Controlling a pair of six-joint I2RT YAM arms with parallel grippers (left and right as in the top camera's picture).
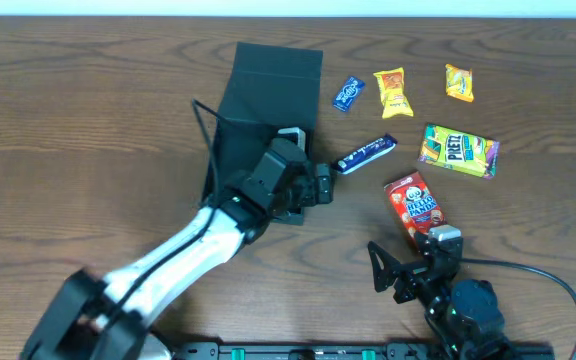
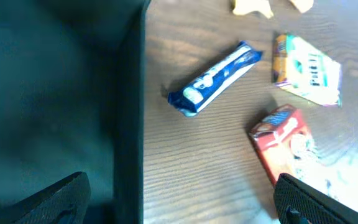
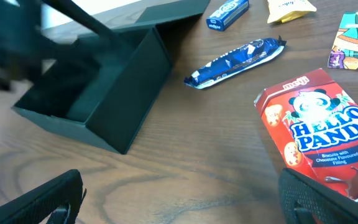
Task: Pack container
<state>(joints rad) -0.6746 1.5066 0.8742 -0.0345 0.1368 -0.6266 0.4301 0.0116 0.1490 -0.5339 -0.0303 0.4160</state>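
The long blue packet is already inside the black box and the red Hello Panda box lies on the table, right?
No: the long blue packet lies on the table beside the black box, not inside it, as the right wrist view shows. The Hello Panda box is on the table.

Soft, even light is filling all three views, with sharpness differing between cameras.
From overhead the wooden table (image 1: 88, 120) is showing bright and evenly lit, and only faint, short shadows are lying beside the container (image 1: 268, 75) and the packets (image 1: 393, 90). The left wrist view is looking soft throughout: print on the blue bar (image 2: 216, 78) is smearing, and pale glare is washing out the wood at the lower right. The right wrist view is reading sharper, the Hello Panda box (image 3: 319, 134) lettering coming through crisp, while the left arm (image 3: 17, 43) is blurring.
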